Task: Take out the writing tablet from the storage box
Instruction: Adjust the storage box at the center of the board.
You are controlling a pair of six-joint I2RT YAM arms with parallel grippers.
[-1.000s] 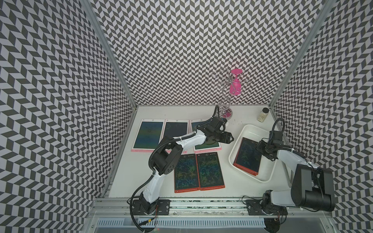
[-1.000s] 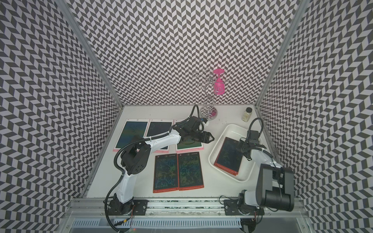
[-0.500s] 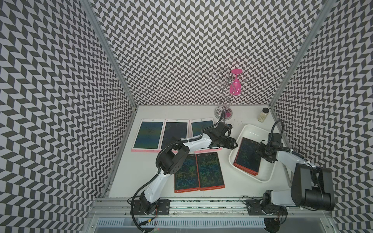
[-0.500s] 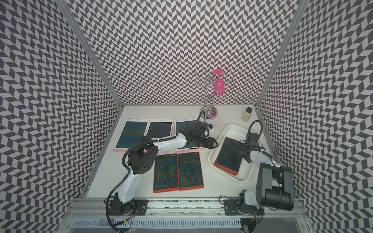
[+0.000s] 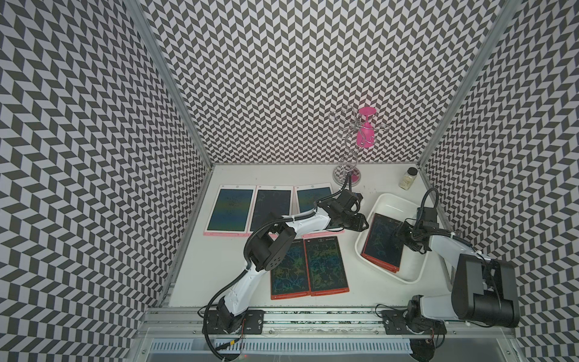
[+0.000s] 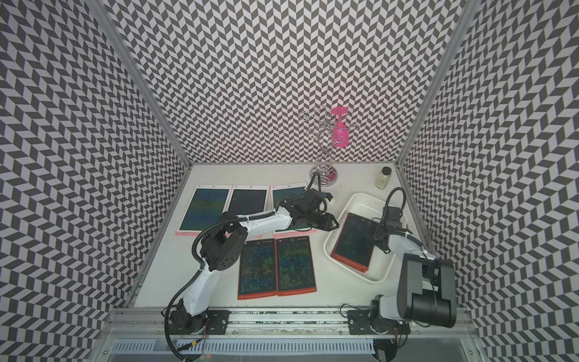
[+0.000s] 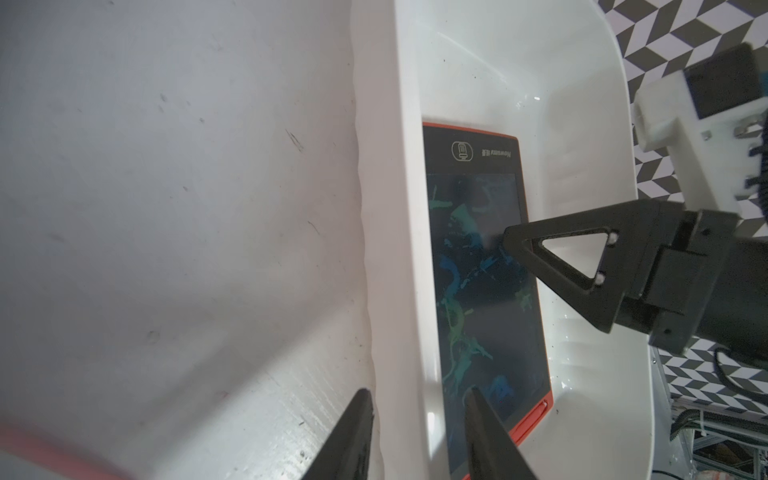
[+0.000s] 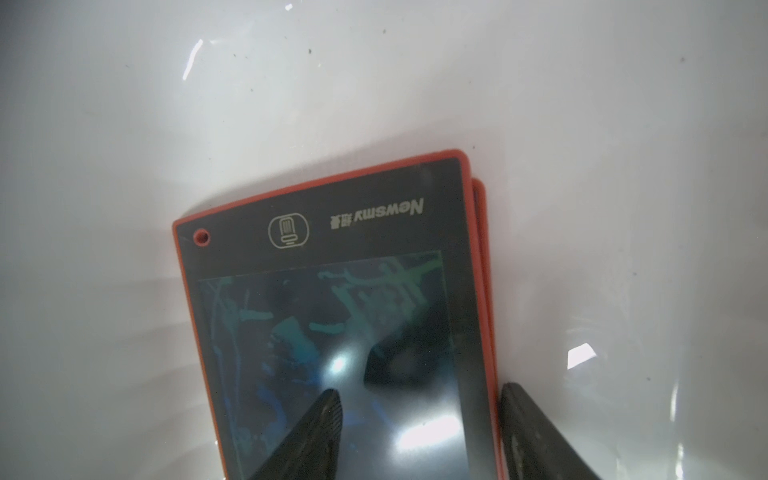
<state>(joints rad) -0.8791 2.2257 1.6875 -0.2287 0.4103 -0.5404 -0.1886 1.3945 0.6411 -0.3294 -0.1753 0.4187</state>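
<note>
Surface (image 5: 219, 275): white, walled by chevron panels.

Storage box (image 5: 393, 203): on the robot's right side of the surface, set at a slant. The writing tablet (image 5: 380, 241) lies flat inside it, screen up, red frame. Right wrist view shows a second red frame (image 8: 482, 249) under it, edge peeking out.

Loose on the surface: three pink-framed tablets (image 5: 230, 208) in a back row, two red-framed tablets (image 5: 308, 266) side by side in front.

Wire rack (image 5: 347, 175) at the back, a pink glass (image 5: 365, 134) hung upside down on it.

Left gripper (image 7: 417, 392): jaws straddle the box's wall, one finger outside, one inside over the tablet. They do not pinch the rim.

Right gripper (image 8: 419, 390): inside the box, jaws spread, one finger over the screen, the other past the tablet's long edge. Nothing pinched.

Small jar (image 5: 407, 178) in the back corner.
</note>
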